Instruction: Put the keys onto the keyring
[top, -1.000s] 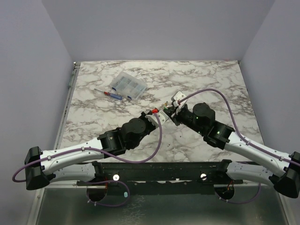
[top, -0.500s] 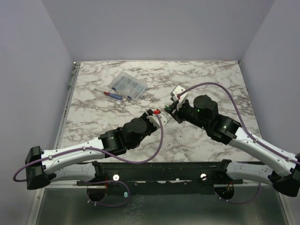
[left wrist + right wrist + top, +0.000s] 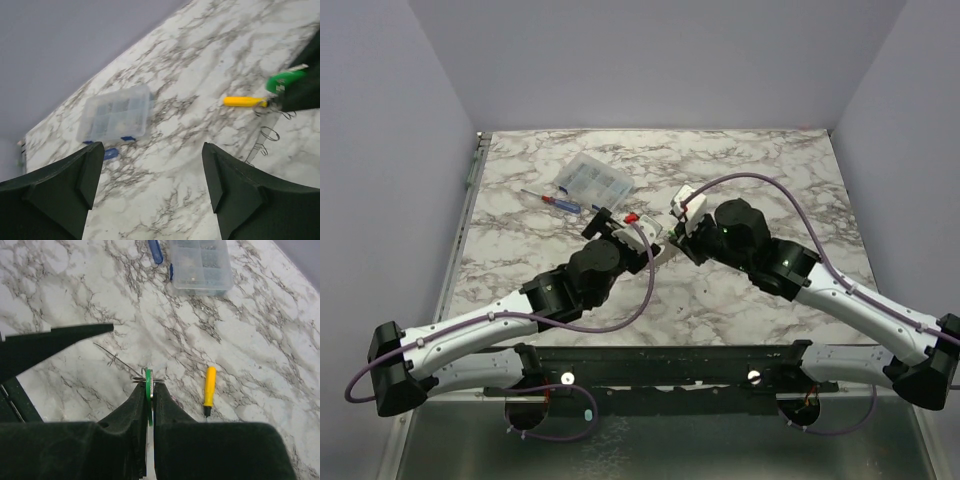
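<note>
Left end effector (image 3: 150, 157) spread wide, right end effector (image 3: 148, 392) tilted down, pinching green key (image 3: 148, 377)

You've got a green key (image 3: 148, 383), black-tipped yellow stick (image 3: 210, 385), clear compartment box (image 3: 200, 266), grey-veined white marble table (image 3: 300, 365).

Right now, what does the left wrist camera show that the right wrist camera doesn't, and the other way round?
Only the left wrist view: both left fingers spread wide with nothing between them.
Only the right wrist view: the right fingers seen from behind, pinched on the green key.
Both: the marble table, the grey wall behind it, the clear box, the yellow stick, the key and the wire ring by it.
</note>
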`<state>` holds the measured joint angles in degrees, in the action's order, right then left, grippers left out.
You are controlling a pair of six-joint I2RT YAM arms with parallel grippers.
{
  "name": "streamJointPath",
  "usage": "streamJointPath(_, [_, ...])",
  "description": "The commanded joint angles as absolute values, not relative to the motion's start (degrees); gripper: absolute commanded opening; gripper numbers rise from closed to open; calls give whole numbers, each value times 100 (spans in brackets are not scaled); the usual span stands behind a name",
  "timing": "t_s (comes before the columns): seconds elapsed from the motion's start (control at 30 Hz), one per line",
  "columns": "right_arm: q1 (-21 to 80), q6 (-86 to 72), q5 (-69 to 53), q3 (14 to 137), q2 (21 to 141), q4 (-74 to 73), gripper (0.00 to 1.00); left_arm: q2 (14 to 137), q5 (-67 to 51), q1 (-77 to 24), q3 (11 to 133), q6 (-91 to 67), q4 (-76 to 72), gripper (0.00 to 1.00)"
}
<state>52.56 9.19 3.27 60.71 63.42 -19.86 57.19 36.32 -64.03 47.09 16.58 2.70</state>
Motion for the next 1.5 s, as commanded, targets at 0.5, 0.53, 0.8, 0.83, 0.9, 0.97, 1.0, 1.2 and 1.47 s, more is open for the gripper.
streamJointPath(0.5, [5300, 505, -270, 7207, 7850, -1980, 1, 5022, 5181, -5309, 4667, 1191, -246, 89])
streamJointPath(0.53, [5300, 424, -294, 7299, 7926, -1992, 1, 5005, 5168, -5288, 4665, 1183, -253, 89])
streamJointPath(0.8, [5326, -426, -746, 7935, 8965, -1624, 1, 4807, 5327, -5119, 4625, 1107, -344, 87])
streamJointPath(0.83, [5334, -399, -783, 8051, 9115, -1599, 1, 4745, 5343, -5094, 4583, 1100, -400, 87])
streamJointPath(0.9, [5335, -303, -786, 8412, 9469, -1679, 1, 4623, 5369, -5035, 4499, 1104, -525, 86])
streamJointPath(0.97, [5335, -200, -731, 8875, 9865, -1800, 1, 4538, 5397, -4983, 4439, 1096, -604, 86])
streamJointPath(1.0, [5335, -168, -689, 9089, 10052, -1839, 1, 4501, 5409, -4964, 4424, 1099, -636, 86])
streamJointPath(1.2, [5335, -218, -468, 10523, 10980, -2237, 1, 4417, 5482, -4906, 4362, 1132, -709, 86])
streamJointPath(1.47, [5335, -368, -401, 8504, 10488, -1483, 1, 4368, 5389, -4902, 4316, 1171, -766, 86])
